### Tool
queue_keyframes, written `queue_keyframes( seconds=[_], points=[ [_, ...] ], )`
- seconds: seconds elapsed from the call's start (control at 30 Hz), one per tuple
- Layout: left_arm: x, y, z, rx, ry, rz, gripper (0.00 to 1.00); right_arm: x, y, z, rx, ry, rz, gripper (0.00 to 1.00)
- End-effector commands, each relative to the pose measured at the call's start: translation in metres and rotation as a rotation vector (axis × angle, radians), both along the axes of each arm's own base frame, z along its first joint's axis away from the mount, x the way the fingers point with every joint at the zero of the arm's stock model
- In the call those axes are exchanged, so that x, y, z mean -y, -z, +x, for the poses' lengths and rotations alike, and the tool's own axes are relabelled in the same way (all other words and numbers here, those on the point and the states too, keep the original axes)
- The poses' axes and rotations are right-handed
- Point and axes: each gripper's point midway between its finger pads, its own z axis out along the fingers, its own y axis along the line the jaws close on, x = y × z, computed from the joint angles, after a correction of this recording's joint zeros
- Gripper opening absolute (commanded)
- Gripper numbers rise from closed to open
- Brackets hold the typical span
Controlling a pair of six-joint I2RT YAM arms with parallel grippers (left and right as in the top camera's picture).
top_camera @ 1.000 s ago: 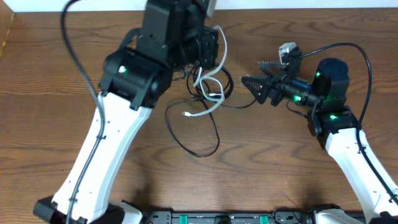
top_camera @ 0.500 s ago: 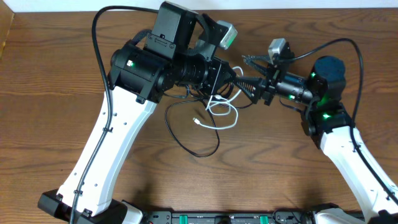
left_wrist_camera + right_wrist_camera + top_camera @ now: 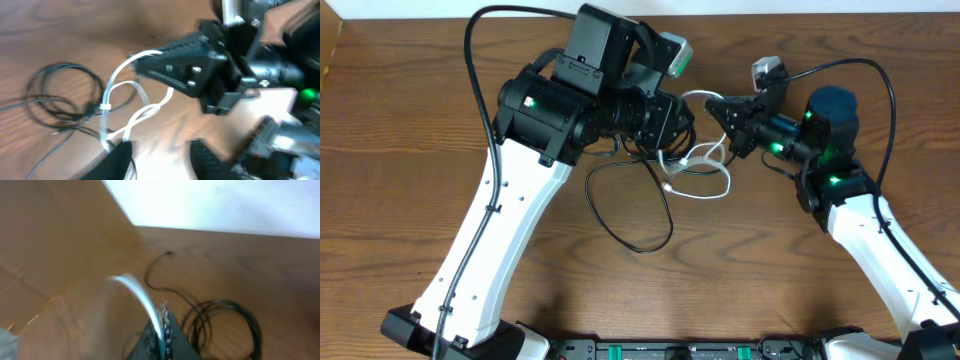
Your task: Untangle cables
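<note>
The white cable (image 3: 708, 163) lies in loops between the two arms, and one strand rises to my right gripper (image 3: 713, 103), which is shut on it. In the right wrist view the white cable (image 3: 134, 289) runs up out of the closed right gripper (image 3: 162, 314). My left gripper (image 3: 160, 162) stands open just left of it. The white cable (image 3: 125, 90) passes beside its left finger (image 3: 117, 160), not between the pads. A black cable (image 3: 632, 212) loops on the table under the left arm.
The large left arm (image 3: 520, 150) covers much of the tangle from above. A coil of black cable (image 3: 227, 325) shows beyond the right gripper. The table's far edge (image 3: 150, 227) meets a white wall. Bare wood (image 3: 770, 280) lies toward the front.
My right gripper has shut on the white cable. My left gripper has opened and let go of it. The white loops have shifted right.
</note>
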Motion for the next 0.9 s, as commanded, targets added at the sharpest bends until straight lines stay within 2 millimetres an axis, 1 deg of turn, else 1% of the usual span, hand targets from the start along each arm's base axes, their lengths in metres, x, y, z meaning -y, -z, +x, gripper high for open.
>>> queue_keyframes(
  seconds=[0.0, 0.03, 0.13, 0.17, 0.27, 0.37, 0.47, 0.6, 0.73, 0.8, 0.87],
  points=[
    [-0.016, 0.003, 0.021, 0.076, -0.092, 0.093, 0.62, 0.022, -0.029, 0.026, 0.014, 0.153, -0.053, 0.01],
    [-0.018, 0.002, 0.024, 0.088, -0.103, 0.1, 0.65, 0.032, -0.043, 0.033, 0.025, 0.195, -0.114, 0.01],
    [-0.017, 0.002, 0.028, 0.1, -0.107, 0.097, 0.69, 0.048, -0.069, 0.04, 0.054, 0.266, -0.2, 0.01],
    [-0.016, 0.001, 0.03, 0.104, -0.107, 0.094, 0.7, 0.064, -0.09, 0.045, 0.082, 0.333, -0.26, 0.01],
    [-0.014, 0.004, 0.033, 0.105, -0.107, 0.095, 0.72, 0.096, -0.122, 0.051, 0.128, 0.461, -0.338, 0.01],
    [-0.014, 0.007, 0.037, 0.105, -0.115, 0.104, 0.72, 0.123, -0.134, 0.054, 0.144, 0.547, -0.385, 0.01],
    [-0.019, 0.012, 0.043, 0.109, -0.14, 0.134, 0.72, 0.15, -0.133, 0.058, 0.126, 0.623, -0.414, 0.01],
    [-0.022, 0.017, 0.048, 0.1, -0.152, 0.143, 0.72, 0.191, -0.117, 0.065, 0.064, 0.741, -0.468, 0.01],
    [-0.026, 0.027, 0.056, 0.075, -0.168, 0.155, 0.72, 0.247, -0.088, 0.078, -0.014, 0.917, -0.59, 0.01],
    [-0.024, 0.034, 0.058, 0.062, -0.166, 0.163, 0.72, 0.279, -0.07, 0.084, -0.068, 1.005, -0.639, 0.01],
    [-0.024, 0.037, 0.06, 0.055, -0.165, 0.167, 0.72, 0.3, -0.059, 0.086, -0.105, 1.039, -0.643, 0.01]
  ],
)
